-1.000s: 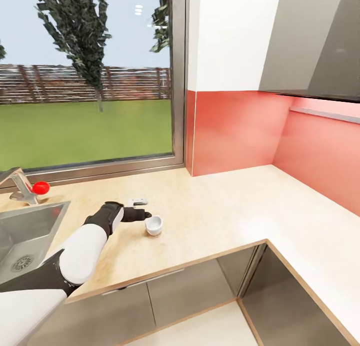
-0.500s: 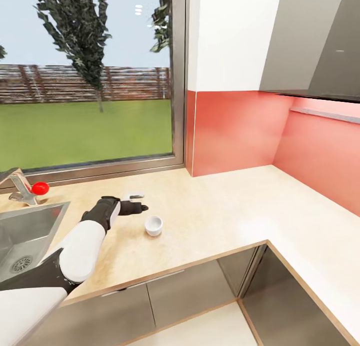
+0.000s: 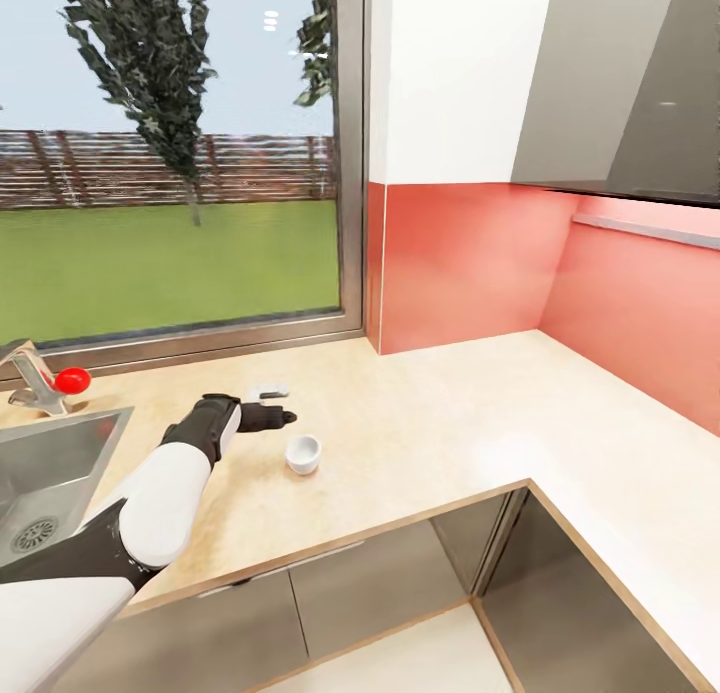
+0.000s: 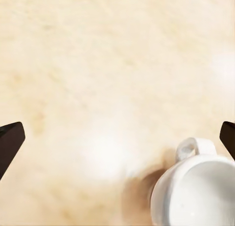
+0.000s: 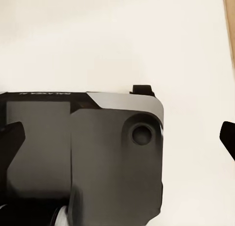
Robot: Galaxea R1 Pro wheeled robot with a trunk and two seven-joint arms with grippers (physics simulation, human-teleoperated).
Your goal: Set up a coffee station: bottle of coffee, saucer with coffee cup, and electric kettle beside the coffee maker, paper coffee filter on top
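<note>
While the left gripper (image 3: 283,403) hovers with jaws spread just beside the coffee cup (image 3: 303,454) standing alone on the countertop (image 3: 450,423), a careless sweep could tip it.

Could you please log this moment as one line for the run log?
left gripper: open, above countertop | coffee cup: upright on countertop, beside gripper, not held | right gripper: open
</note>
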